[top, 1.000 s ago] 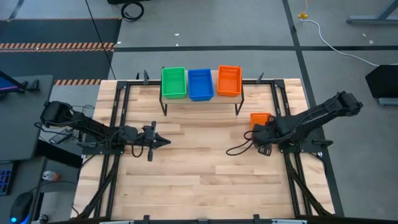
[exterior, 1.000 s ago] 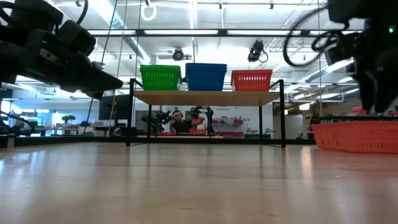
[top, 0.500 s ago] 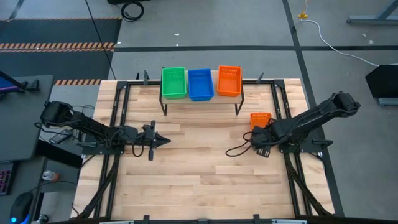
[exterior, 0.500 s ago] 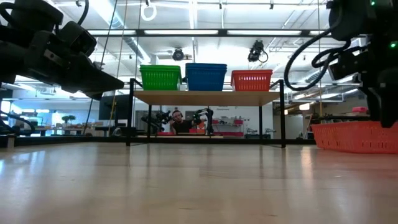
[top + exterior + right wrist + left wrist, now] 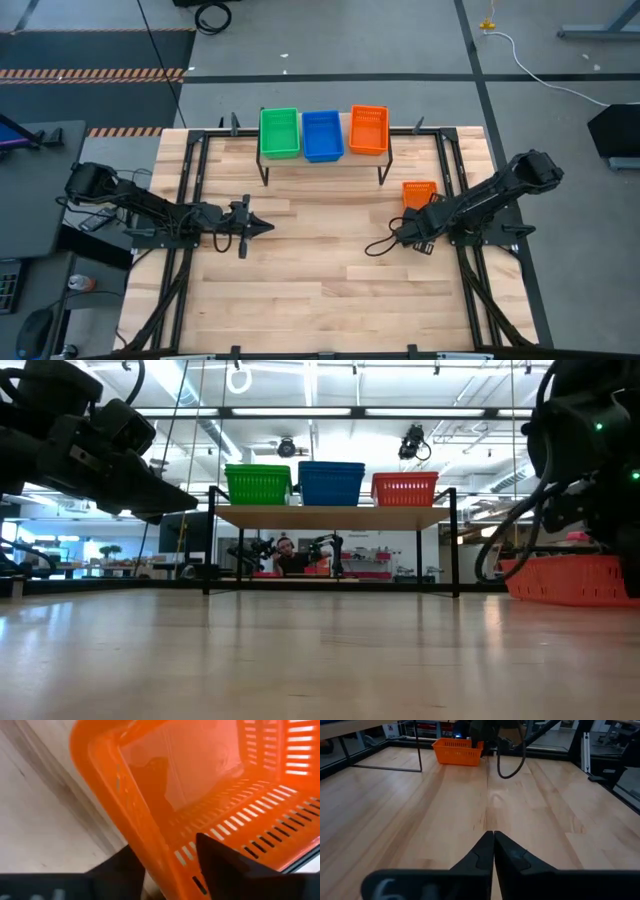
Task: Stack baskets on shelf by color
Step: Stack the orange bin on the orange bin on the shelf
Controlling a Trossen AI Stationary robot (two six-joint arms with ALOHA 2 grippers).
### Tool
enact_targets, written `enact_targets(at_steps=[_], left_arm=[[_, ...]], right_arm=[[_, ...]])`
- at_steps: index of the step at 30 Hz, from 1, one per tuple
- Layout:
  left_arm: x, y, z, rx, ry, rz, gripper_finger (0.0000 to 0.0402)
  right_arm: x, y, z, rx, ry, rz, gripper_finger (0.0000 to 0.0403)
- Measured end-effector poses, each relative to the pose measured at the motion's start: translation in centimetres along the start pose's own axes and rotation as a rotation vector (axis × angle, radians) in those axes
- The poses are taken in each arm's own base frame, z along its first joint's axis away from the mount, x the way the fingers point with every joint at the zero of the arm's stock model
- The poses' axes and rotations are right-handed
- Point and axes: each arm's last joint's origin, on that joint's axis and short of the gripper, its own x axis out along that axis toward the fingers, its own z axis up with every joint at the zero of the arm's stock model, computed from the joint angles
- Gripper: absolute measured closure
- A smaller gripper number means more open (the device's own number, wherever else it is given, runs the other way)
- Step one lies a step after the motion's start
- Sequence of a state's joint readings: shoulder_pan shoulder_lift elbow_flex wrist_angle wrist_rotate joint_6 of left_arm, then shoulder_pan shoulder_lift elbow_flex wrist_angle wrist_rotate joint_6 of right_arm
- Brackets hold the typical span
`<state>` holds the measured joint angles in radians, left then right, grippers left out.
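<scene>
Pinched shut and empty, our left gripper (image 5: 262,227) waits over mid-table. On the shelf (image 5: 322,160) sit green (image 5: 279,132), blue (image 5: 322,135) and orange (image 5: 368,129) baskets. Farther right, our right gripper (image 5: 172,865) straddles the loose orange basket's (image 5: 419,191) wall; we should clamp firmly on the rim before lifting

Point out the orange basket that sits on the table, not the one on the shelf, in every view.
High view: orange basket on the table, right side, by the right gripper.
Low view: far right edge, behind the right arm.
Left wrist view: far across the table.
Right wrist view: fills the picture, one wall between the fingers.
Shared landmark: the shelf.
</scene>
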<state>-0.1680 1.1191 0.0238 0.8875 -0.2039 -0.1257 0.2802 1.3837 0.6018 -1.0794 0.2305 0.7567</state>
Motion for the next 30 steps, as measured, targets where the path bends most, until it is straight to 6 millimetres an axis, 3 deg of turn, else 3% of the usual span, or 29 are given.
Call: enact_targets(at_steps=[7,12,16,24,30], left_arm=[[0.0,0.0,0.0,-0.001,0.003,0.005,0.0393],[0.0,0.0,0.0,-0.001,0.003,0.005,0.0384],[0.0,0.0,0.0,-0.001,0.003,0.006,0.0384],[0.0,0.0,0.0,0.001,0.003,0.005,0.0391],[0.0,0.0,-0.1,0.001,0.009,0.006,0.0376]], right_arm=[[-0.8,-0.1,0.2,0.009,-0.031,0.02,0.0389],[-2.6,-0.7,0.1,0.04,-0.003,0.013,0.0387],[-5.8,-1.4,0.6,0.05,-0.034,-0.03,0.0395],[-13.6,-3.6,2.2,0.077,-0.31,-0.16,0.0393],[-17.6,-6.0,3.8,0.048,-0.494,-0.258,0.0393]])
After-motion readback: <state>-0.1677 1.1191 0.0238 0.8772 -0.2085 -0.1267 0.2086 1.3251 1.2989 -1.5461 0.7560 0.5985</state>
